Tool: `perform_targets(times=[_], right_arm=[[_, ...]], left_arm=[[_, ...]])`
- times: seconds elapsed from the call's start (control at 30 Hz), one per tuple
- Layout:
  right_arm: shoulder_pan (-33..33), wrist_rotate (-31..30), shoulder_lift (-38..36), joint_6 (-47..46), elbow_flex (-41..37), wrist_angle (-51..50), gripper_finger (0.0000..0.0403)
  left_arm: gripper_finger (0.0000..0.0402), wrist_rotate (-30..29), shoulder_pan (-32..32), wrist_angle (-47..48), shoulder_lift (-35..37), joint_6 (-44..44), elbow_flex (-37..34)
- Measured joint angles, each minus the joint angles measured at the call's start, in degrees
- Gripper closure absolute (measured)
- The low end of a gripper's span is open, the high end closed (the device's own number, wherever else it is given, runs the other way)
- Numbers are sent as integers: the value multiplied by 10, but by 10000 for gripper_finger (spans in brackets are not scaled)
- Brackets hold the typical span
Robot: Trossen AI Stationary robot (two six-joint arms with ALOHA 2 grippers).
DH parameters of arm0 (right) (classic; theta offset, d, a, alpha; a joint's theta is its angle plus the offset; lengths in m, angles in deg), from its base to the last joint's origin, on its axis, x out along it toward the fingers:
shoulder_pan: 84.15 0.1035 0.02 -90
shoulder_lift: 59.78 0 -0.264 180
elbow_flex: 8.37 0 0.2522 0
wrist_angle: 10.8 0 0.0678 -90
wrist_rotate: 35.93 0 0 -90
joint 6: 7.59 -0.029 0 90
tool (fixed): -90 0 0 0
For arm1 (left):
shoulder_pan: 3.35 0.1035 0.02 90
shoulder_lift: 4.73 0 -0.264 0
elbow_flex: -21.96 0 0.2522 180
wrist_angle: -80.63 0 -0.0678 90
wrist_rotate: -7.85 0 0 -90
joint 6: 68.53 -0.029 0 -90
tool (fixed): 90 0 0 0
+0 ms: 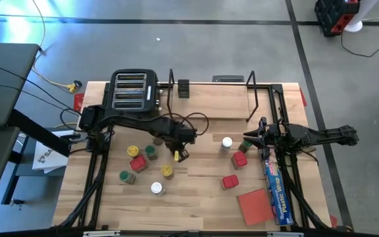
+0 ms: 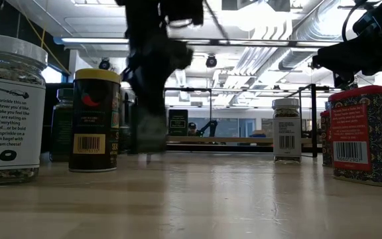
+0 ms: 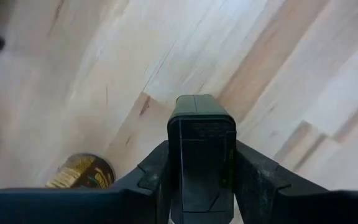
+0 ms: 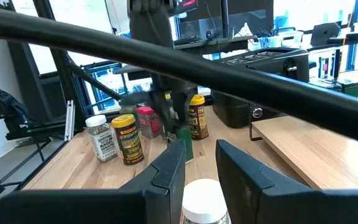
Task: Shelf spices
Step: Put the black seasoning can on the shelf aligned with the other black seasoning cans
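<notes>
Left wrist view, left tool (image 3: 201, 180) clamping glossy dark square jar (image 3: 201, 146), pale wood-grain table (image 3: 303, 81)

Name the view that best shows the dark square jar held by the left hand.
The left wrist view: the dark square jar fills the middle, clamped between both fingers. The high view shows it small under the left hand; the low view blurs it.

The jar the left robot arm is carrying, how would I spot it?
Start at the black toaster at the table's back left. Just in front, toward the middle, the left gripper holds a dark square jar above the wood. Nearby jars stand loose with coloured lids.
</notes>
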Motion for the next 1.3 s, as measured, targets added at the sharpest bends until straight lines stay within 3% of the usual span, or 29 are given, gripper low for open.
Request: perform_targets(times=[0.13,0.4,0.53,0.77,1.03,1.3], right_arm=[[0,0,0,0,0,0,318],[0,0,0,0,0,0,318],[0,0,0,0,0,0,318],[0,0,0,0,0,0,318],[0,0,0,0,0,0,318],[0,0,0,0,0,0,318]], left_arm=[[281,2,21,-4,0,-73,72],[281,15,136,3,0,-238,185],[281,34,192,11,1,-323,192],[281,16,248,37,-12,-447,192],[274,-61,246,39,-63,-554,192],[263,-67,241,35,-84,-609,192]])
